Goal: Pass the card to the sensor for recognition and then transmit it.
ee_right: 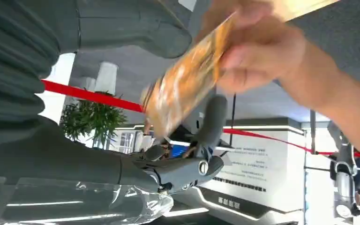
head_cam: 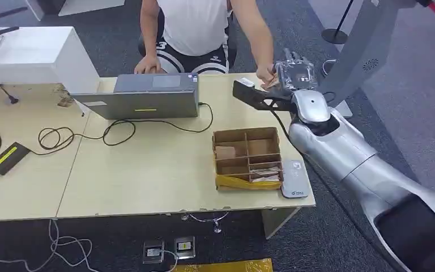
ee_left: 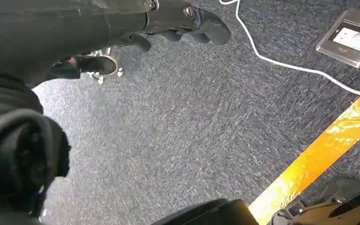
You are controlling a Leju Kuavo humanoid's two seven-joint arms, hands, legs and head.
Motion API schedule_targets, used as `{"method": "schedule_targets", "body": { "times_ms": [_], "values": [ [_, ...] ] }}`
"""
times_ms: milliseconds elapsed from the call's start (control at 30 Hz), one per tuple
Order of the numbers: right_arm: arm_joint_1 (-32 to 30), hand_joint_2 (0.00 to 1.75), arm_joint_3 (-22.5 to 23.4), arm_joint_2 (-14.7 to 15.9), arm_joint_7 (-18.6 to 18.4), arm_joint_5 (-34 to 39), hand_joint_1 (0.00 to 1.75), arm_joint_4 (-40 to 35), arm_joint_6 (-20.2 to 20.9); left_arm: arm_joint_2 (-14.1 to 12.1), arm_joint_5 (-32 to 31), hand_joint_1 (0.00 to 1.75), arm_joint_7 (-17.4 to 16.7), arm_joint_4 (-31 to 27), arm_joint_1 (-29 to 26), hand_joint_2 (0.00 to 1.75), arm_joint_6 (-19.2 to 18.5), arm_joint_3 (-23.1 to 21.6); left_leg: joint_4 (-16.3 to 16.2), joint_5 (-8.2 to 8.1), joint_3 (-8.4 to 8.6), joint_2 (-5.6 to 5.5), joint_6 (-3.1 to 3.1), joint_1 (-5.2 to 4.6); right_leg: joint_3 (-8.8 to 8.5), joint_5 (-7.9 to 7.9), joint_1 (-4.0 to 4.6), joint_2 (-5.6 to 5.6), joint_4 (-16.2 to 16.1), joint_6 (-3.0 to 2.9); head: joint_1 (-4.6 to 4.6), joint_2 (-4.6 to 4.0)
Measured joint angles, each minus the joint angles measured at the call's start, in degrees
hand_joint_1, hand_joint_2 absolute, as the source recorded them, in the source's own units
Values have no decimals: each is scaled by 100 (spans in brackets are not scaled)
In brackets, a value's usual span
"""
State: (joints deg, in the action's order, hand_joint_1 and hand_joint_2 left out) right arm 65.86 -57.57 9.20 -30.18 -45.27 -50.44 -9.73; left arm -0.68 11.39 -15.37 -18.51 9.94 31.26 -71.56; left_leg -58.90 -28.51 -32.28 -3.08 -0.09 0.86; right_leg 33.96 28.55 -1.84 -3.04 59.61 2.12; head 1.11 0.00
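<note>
Head view, near to far. Cardboard box (head_cam: 247,157) on the worktop (head_cam: 147,181), divided into compartments; some hold cards or packets, contents unclear. Beyond it, right hand (head_cam: 295,76), raised. Card (ee_right: 183,89) lies between its thumb and fingers (ee_right: 211,126), pinched by a person's hand (ee_right: 253,51). Step judged: handover; right hand already open. Left hand (ee_left: 178,23) hangs over carpet, fingers open, holding nothing.

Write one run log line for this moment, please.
phase: handover | right hand: raised, card between thumb and fingers | person's hand: gripping card | left hand: hanging, empty
</note>
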Motion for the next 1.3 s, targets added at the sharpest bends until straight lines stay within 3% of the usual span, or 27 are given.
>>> {"method": "schedule_targets", "body": {
  "times_ms": [267, 467, 867, 967, 1067, 1300],
  "values": [
    [-21, 175, -2, -4, 4, 13, 0, 205, -249, 0, -4, 0, 0, 0, -9, 0, 2, 2, 0, 0, 0, 0, 0, 0, 1, 0, 1, -1, 0, 0, 0, 0],
    [-23, 175, 50, -4, 212, 168, 0, 249, -1051, -9, -7, 0, 0, 0, -9, 0, 7, 35, 0, 0, 1, 1, 0, 0, 0, 0, 0, -3, 0, 0, 0, 0],
    [-28, 175, 122, -4, 238, 216, 0, 249, -1108, -26, -7, 0, 0, 0, -10, 0, 9, 48, 0, 0, 2, 1, 0, 0, 1, 0, 1, -3, 0, 0, 0, 0],
    [-95, 175, 203, -7, 565, 487, 0, 210, -1581, -24, 54, 0, 15, 0, -17, 0, 46, 57, 0, 0, 2, 1, 0, 0, 0, 0, 1, -3, 0, 0, 0, 0],
    [-359, 175, 345, 7, 1108, 841, 0, -205, -2140, -17, 171, 0, 123, 0, -89, 0, 131, 129, 0, -1, 8, 13, -1, 0, 0, 0, 1, -8, 0, -1, 0, 0],
    [-1436, 175, 444, 112, 1237, 1084, 0, -1837, -1980, -7, 431, 0, 334, 2, -290, 0, 365, 265, 1, -7, 12, 17, -5, 3, 1, 5, 6, -10, -1, -7, 0, 0]
  ]
}}
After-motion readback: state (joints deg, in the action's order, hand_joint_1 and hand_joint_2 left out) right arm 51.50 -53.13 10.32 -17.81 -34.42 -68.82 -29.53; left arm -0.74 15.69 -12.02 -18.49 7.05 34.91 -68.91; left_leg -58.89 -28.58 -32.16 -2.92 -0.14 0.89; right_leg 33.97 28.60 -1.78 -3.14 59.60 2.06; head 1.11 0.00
